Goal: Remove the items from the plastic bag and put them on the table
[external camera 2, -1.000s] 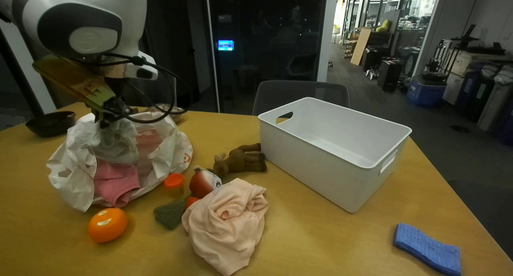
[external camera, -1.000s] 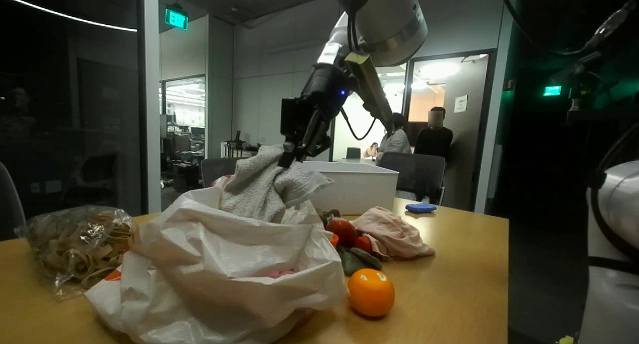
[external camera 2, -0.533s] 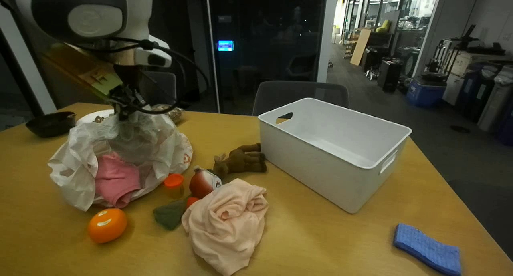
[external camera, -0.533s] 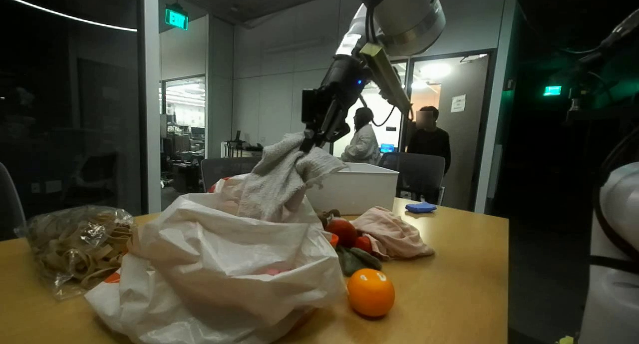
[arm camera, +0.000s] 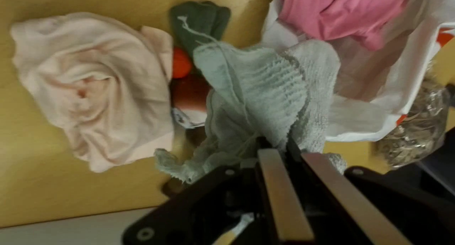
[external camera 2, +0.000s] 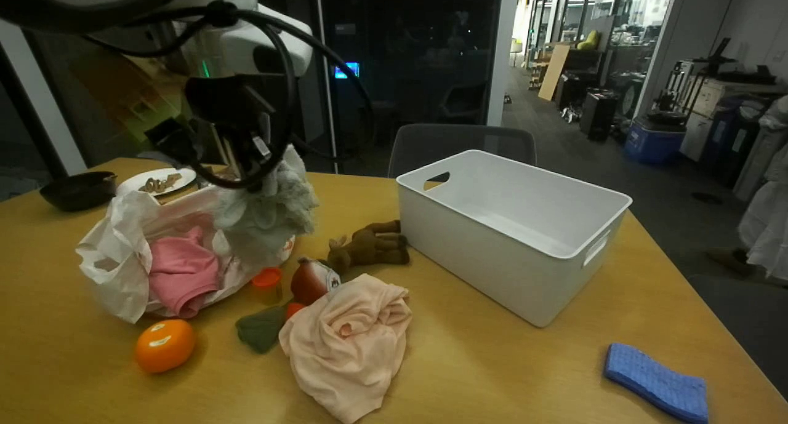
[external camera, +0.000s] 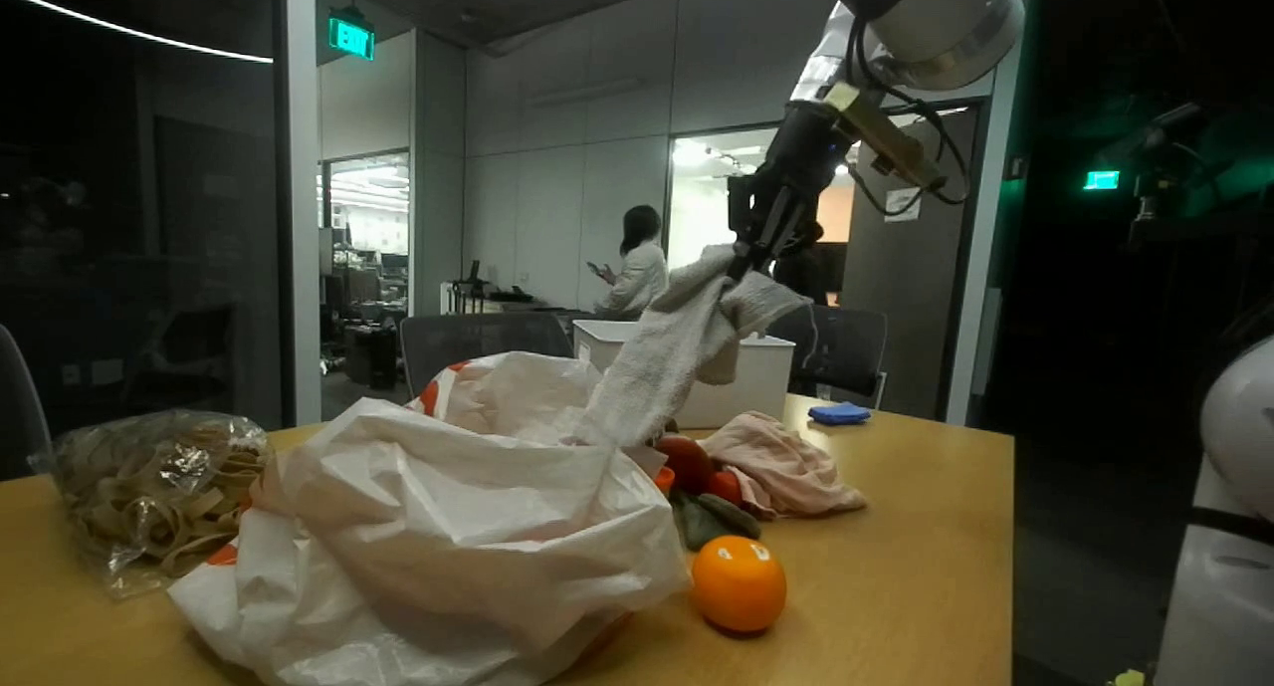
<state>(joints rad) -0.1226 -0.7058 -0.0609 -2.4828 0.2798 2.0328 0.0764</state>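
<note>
I had the gray cloth [arm camera: 263, 95] pinched in my pincer [arm camera: 278, 144], up in the air nr the white plastic bag [external camera: 458, 547]; couldn't tell if the cloth's low end touched the bag. Saw a pink cloth [external camera 2: 183, 273] in the bag, nr its mouth. On the table [external camera 2: 492, 381] lay an orange fruit [external camera 2: 165, 345], red pcs [external camera 2: 308, 282] & a dk green bit [external camera 2: 261, 330], w/ a peach cloth [external camera 2: 348, 344] just beside.

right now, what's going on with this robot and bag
The robot's gripper holds a pale grey towel up by the mouth of the white plastic bag; I can't tell whether its end is clear. A pink cloth lies in the bag. A round orange piece and a peach cloth sit on the table.
</note>
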